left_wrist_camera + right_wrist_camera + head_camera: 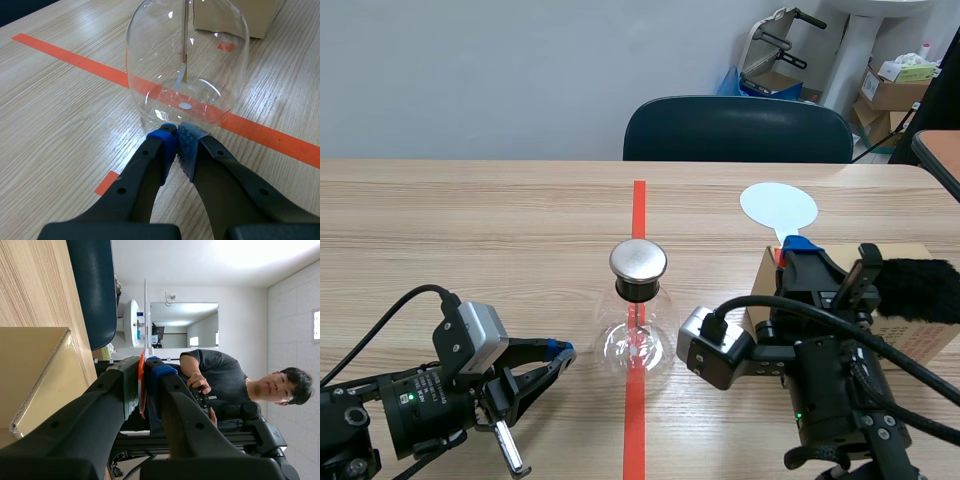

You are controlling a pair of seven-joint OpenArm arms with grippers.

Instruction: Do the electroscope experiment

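1. The electroscope (638,320) stands in the middle of the bench (470,230), right on the orange-red tape line (638,200). It is a round flask of clear glass (187,65) with a black neck and a flat metal disc (638,260) on top. It stands upright.
2. Inside the flask a thin rod (184,50) hangs down from the neck. Its lower end stays above the glass bottom.
3. The left fingers (535,355) lie low on the bench at the left side of the flask. They are clenched together on nothing, and the two pads meet at the tips (150,170). The tips point at the base of the flask and are very near to it. The scene view shows a small gap between them and the glass.
4. The right fingers (810,262) are at the right of the electroscope, apart from it. They grasp the orange handle (142,385) of a paddle (778,207).
5. The pale round blade of the paddle rises past the fingertips and faces the scene camera. From the right wrist it shows only as a thin edge (145,315).
6. A cardboard box (920,335) stands on the bench beside the right arm. A piece of black fur (920,288) lies on top of it.
7. A dark chair (738,130) stands behind the far edge of the bench.
8. The right wrist view shows a person (220,380) in a dark shirt in the room behind.
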